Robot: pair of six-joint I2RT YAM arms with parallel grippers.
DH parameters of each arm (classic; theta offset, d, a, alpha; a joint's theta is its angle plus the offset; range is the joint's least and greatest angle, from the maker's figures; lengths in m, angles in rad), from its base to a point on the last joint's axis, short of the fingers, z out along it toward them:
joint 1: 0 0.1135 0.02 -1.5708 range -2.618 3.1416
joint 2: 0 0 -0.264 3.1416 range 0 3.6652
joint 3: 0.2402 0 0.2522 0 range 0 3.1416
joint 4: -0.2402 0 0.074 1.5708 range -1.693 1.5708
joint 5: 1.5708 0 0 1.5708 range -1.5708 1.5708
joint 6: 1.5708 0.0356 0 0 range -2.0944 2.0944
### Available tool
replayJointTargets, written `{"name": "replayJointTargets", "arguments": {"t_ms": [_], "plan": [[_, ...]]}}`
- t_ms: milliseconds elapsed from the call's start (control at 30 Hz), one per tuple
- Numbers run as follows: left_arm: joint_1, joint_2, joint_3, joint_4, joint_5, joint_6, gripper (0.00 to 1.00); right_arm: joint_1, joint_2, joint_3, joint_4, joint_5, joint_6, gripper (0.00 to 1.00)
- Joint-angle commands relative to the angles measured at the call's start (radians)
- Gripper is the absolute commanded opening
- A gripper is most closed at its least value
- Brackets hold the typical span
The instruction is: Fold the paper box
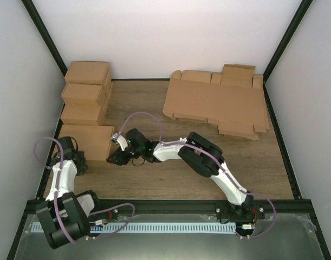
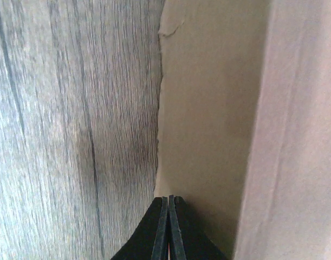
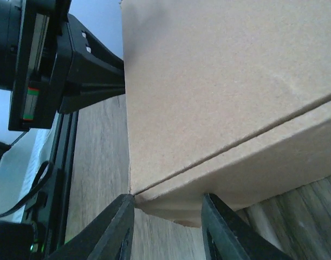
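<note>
By the left edge of the worktop [image 1: 170,181], near its front corner, the left pincer [image 2: 169,201] is closed tight on nothing, its tips just beside a wall of the box [image 1: 86,141]. That box looks fully formed, with walls up and lid down flat, and it sits in line with three finished boxes [image 1: 85,92] behind it. The right pincer [image 3: 168,203] stands partly open with the box's lower corner between its fingers, clamping nothing that I can see. I'd say only a last tuck or press is left. Flat blanks [image 1: 214,103] wait at the far-right corner.
</note>
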Motion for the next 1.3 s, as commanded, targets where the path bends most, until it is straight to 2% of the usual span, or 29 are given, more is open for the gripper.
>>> {"name": "replayJointTargets", "arguments": {"t_ms": [0, 167, 367, 600, 767, 1067, 1267], "plan": [[0.041, 0.050, 0.035, 0.074, 0.033, 0.060, 0.04, 0.000, 0.073, 0.130, -0.038, -0.024, -0.035, 0.37], [0.084, 0.120, 0.044, 0.110, 0.045, 0.075, 0.04, 0.000, 0.130, 0.201, -0.056, -0.027, -0.032, 0.39], [0.095, 0.167, 0.038, 0.168, 0.079, 0.079, 0.04, -0.009, 0.130, 0.207, -0.054, -0.012, -0.032, 0.43], [0.098, 0.228, 0.042, 0.239, 0.144, 0.075, 0.04, -0.021, -0.047, -0.062, 0.078, 0.053, -0.050, 0.48], [0.098, 0.266, 0.043, 0.293, 0.164, 0.050, 0.04, -0.067, -0.239, -0.318, 0.184, 0.068, -0.033, 0.50], [0.098, 0.336, 0.068, 0.367, 0.188, -0.016, 0.04, -0.072, -0.586, -0.657, 0.161, 0.170, -0.070, 0.53], [0.096, 0.336, 0.079, 0.373, 0.167, -0.028, 0.04, -0.073, -0.758, -0.798, 0.116, 0.258, -0.053, 0.59]]}}
